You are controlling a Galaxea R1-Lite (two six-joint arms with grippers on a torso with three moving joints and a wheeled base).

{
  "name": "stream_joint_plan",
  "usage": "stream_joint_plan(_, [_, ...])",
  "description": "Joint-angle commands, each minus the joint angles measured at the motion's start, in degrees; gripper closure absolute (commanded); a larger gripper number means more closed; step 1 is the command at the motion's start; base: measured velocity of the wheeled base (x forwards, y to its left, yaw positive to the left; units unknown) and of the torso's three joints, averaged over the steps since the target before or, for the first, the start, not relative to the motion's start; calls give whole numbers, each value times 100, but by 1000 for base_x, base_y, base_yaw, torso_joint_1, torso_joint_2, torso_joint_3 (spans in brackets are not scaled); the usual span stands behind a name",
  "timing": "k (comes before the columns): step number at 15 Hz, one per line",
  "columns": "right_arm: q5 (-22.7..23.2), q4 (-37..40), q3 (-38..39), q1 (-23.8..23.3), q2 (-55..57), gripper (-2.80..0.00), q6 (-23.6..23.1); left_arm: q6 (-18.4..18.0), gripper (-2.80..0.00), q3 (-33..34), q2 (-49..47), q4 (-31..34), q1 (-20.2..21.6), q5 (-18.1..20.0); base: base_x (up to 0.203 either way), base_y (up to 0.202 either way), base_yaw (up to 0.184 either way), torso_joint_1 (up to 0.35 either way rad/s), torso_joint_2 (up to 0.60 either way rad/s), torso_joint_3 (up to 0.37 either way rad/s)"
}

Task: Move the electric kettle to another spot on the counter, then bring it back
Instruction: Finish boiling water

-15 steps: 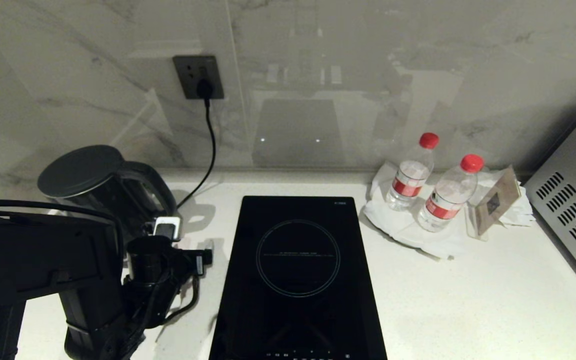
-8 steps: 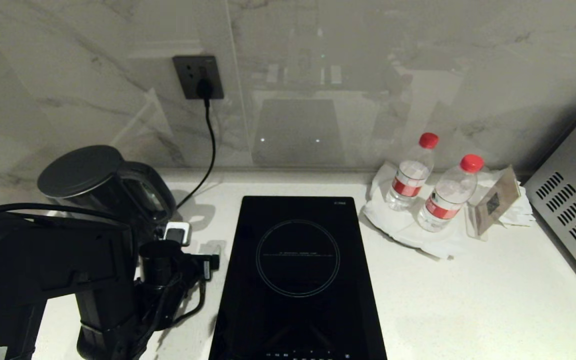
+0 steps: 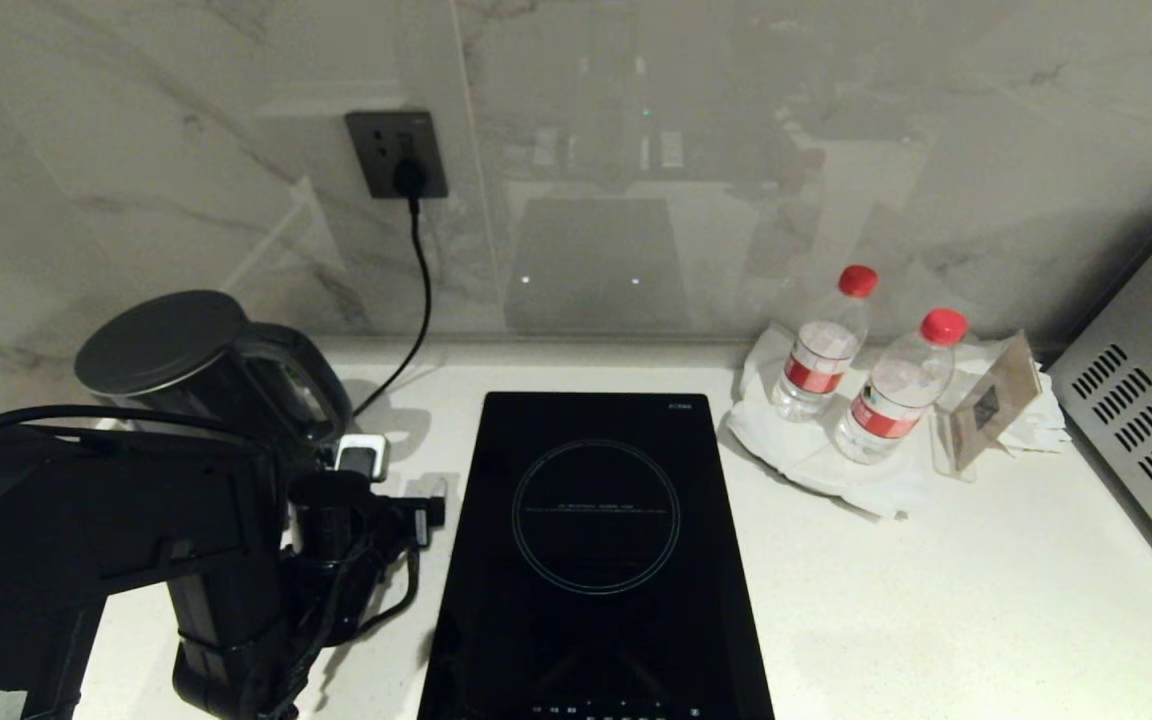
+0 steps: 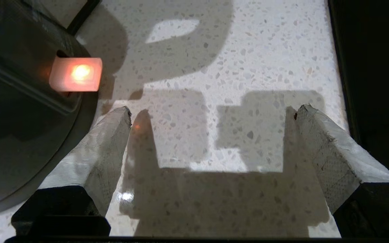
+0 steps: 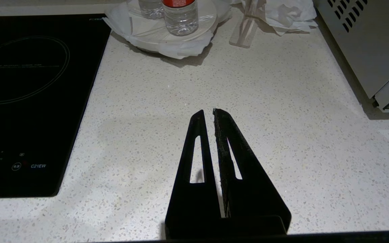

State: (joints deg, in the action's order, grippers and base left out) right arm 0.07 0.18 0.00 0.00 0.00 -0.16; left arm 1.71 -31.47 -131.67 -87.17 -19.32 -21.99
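Kettle (image 3: 198, 380) at far left of counter (image 3: 936, 600), near back wall, handle turned toward hob (image 3: 596, 560). Glowing orange switch (image 4: 76, 74) low on kettle body, so prob. powered. Cord (image 3: 421, 300) from wall socket (image 3: 396, 153) down behind kettle.

L gripper (image 4: 211, 111) wide open, holding nothing, pointing nearly level over bare counter between kettle and hob; one fingertip (image 4: 122, 116) just beside kettle's lower edge, not clearly touching. Handle not between fingers in wrist view. R gripper (image 5: 208, 113) closed, empty, parked over counter right of hob, well apart from kettle.

Judged stage: approach to grasp, no contact w/ handle yet; kettle not yet lifted.

Risks from here:
- Fingers low at base level, handle higher up; closing now would grab air or clip base edge. Needs re-aim onto handle loop.
- Near finger so close to body: sideways drift could shove kettle or skid it.
- Glossy handle plus off-centre grip: likely swing or tilt on lift; spill if water inside (contents not visible).
- Switch lit: possibly hot, more reason to keep upright.
- Cord close by: could snag if arm sweeps behind.
- Hob glass next to gripper's other side: bumping or setting kettle on it is wrong spot; bottles (image 3: 861, 360) far right, low risk.
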Motion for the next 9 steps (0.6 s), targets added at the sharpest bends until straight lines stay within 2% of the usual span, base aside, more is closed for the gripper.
stream_joint_plan(1, [1, -1, 0, 0, 0, 0, -2, 5, -280, -75, -44, -50, 30, -21, 0, 0, 0, 0, 0, 0])
stream_joint_plan(9, [1, -1, 0, 0, 0, 0, -2, -4, -280, -202, -13, -50, 139, -51, 0, 0, 0, 0, 0, 0])
